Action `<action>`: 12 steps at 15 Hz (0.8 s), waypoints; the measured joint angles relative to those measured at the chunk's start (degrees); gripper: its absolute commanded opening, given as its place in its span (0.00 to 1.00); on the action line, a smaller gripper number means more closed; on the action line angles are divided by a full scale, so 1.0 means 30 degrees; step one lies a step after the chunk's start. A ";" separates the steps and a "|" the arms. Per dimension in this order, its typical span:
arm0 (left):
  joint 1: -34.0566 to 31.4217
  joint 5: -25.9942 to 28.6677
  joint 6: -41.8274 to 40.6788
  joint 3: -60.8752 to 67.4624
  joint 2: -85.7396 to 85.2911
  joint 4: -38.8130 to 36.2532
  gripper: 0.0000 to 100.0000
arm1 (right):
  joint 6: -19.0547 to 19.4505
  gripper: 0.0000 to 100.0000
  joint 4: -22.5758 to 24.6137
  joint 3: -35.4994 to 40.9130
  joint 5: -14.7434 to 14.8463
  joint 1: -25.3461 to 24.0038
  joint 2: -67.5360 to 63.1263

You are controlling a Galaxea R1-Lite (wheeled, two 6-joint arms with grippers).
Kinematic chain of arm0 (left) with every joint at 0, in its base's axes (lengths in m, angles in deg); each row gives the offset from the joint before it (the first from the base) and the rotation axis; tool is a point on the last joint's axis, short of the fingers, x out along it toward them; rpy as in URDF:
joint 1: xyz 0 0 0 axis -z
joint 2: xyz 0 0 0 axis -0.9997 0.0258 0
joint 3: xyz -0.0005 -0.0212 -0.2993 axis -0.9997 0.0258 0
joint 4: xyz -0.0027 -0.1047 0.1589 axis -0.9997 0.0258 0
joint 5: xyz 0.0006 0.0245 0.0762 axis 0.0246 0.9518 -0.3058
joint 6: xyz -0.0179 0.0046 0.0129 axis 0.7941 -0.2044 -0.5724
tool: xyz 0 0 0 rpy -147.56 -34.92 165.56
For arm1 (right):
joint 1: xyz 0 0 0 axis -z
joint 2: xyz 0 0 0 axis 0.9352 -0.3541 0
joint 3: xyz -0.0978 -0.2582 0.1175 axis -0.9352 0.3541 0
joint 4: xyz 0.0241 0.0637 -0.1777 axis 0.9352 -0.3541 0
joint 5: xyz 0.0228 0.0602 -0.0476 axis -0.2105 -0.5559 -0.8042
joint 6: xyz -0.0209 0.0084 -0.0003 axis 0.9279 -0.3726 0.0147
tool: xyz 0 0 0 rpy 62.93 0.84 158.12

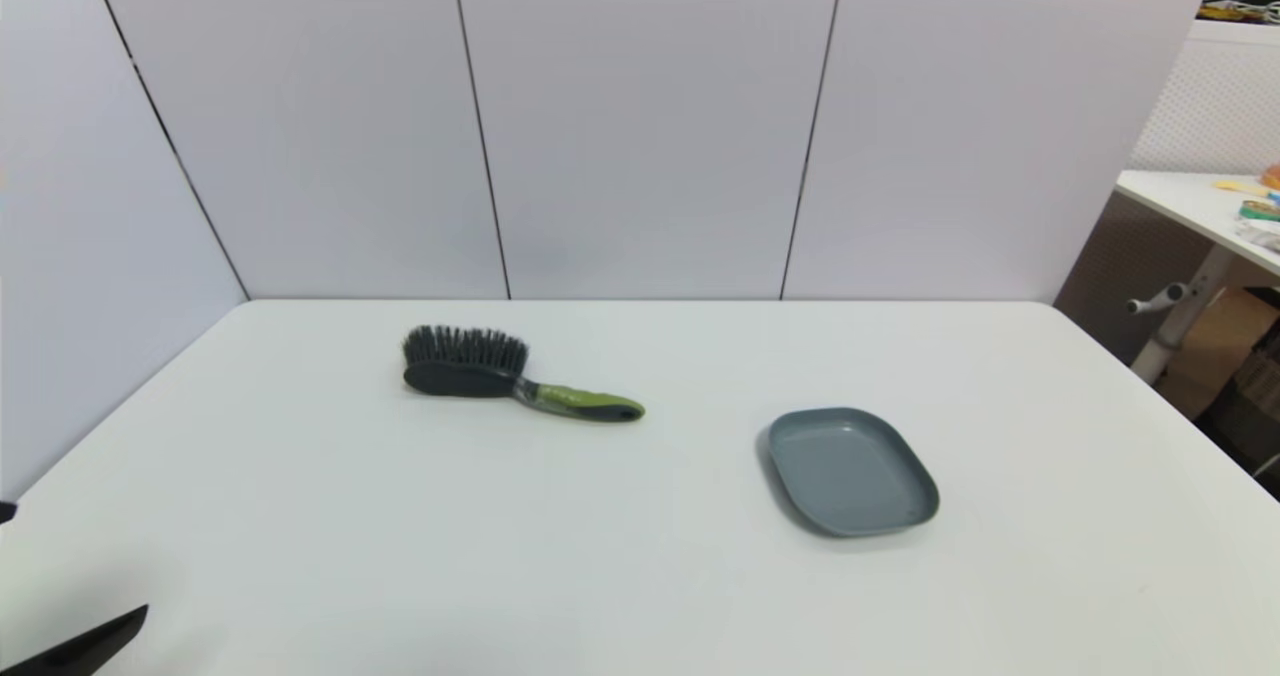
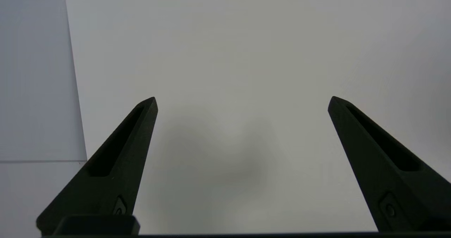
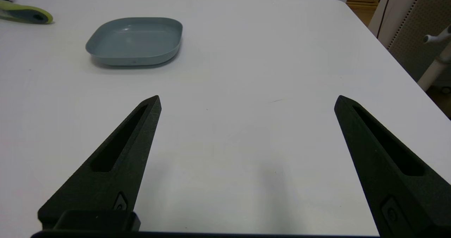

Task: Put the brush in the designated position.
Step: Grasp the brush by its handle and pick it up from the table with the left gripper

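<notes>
The brush [image 1: 515, 376] lies on the table [image 1: 640, 576], left of centre toward the far edge, bristles up, handle pointing toward the tray [image 1: 850, 471], from which it stands apart. The left gripper [image 2: 242, 104] hangs over bare table at the near left corner, fingers spread wide and holding nothing. The right gripper [image 3: 247, 102] sits near the front right, likewise spread and unloaded, with the tray beyond it.

Head cam high, facing table [image 1: 640, 576]; wrist cams low; head, right wrist share tray [image 3: 135, 41]
</notes>
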 measured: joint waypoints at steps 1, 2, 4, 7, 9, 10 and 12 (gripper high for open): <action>0.0102 0.0386 -0.1044 -0.1219 0.1959 0.0130 1.00 | -0.0004 1.00 0.0000 0.0000 0.0000 0.0000 0.0000; 0.0232 0.0788 -0.2020 -0.2458 0.3795 0.0175 1.00 | -0.0004 1.00 0.0008 0.0000 0.0000 0.0000 0.0000; 0.0719 0.1463 -0.4007 -0.5279 0.7583 0.0272 1.00 | 0.0000 1.00 0.0000 0.0000 0.0000 0.0000 0.0000; 0.2158 0.1975 -0.5851 -0.9866 1.2674 0.0764 1.00 | 0.0000 1.00 0.0000 0.0000 0.0000 0.0000 0.0000; 0.3031 0.2133 -0.6823 -1.2999 1.5299 0.2085 1.00 | -0.0004 1.00 0.0008 0.0000 0.0000 0.0000 0.0000; 0.3356 0.2206 -0.7461 -1.4625 1.6494 0.3040 1.00 | -0.0004 1.00 0.0000 0.0000 0.0000 0.0000 0.0000; 0.3889 0.2288 -0.8672 -1.7136 1.8416 0.4669 1.00 | 0.0000 1.00 0.0000 0.0000 0.0000 0.0000 0.0000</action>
